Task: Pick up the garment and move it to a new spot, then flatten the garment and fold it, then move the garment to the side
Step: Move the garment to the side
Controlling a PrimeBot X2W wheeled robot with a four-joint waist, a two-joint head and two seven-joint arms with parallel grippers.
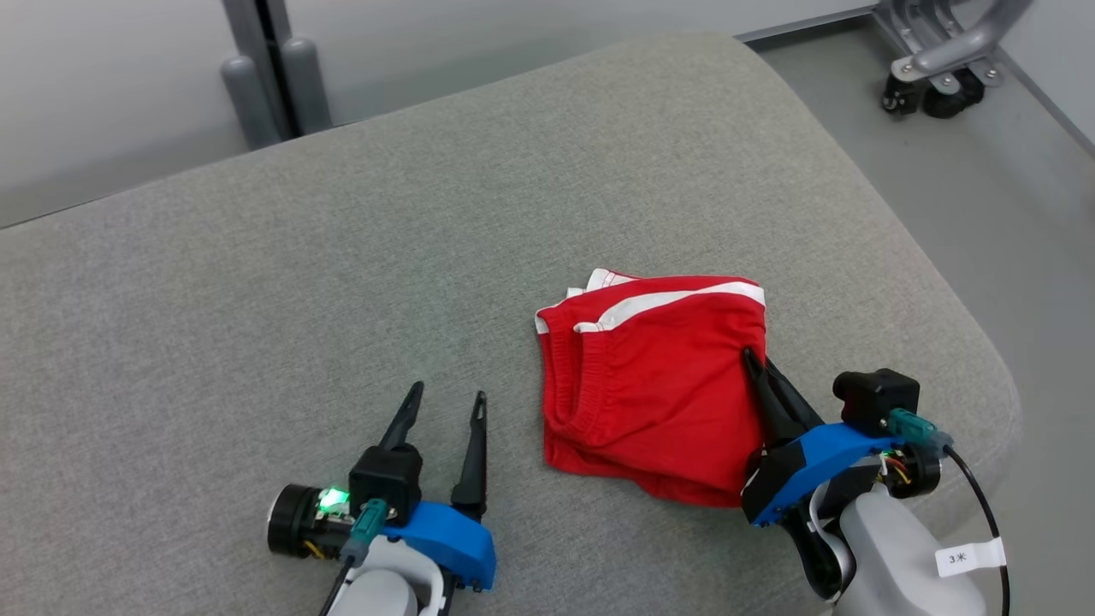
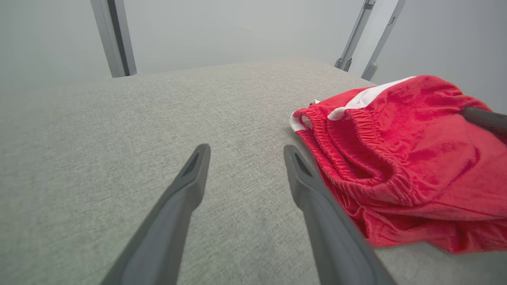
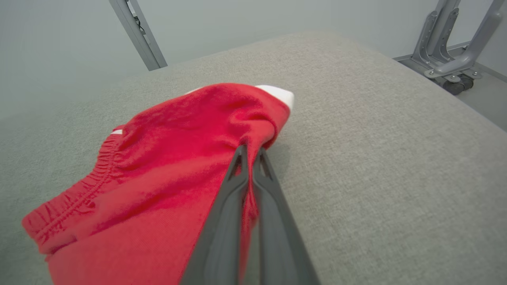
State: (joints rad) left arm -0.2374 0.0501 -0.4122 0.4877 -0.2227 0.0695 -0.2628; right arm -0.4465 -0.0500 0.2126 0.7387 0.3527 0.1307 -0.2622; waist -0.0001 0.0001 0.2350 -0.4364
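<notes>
1. Grey upholstered cushion (image 1: 342, 257), spanning the head view from 9 o'clock round to 4 o'clock, with a rounded corner toward 2 o'clock.
2. Metal frame on castors (image 1: 941, 77), on the floor at 1 o'clock, off the cushion.
3. Red garment (image 1: 659, 385) with white trim, folded into a rough square, lying on the cushion at 4 o'clock of centre. Elastic waistband along its 9 o'clock side, white stripe toward 12 o'clock.
4. Right gripper (image 1: 751, 355), at 5 o'clock, clenched on the garment's 3 o'clock edge, with fabric bunched at the tips.
5. Left gripper (image 1: 449, 395), at 7 o'clock, released, spread above bare cushion near the garment's 9 o'clock side, apart from it.
</notes>
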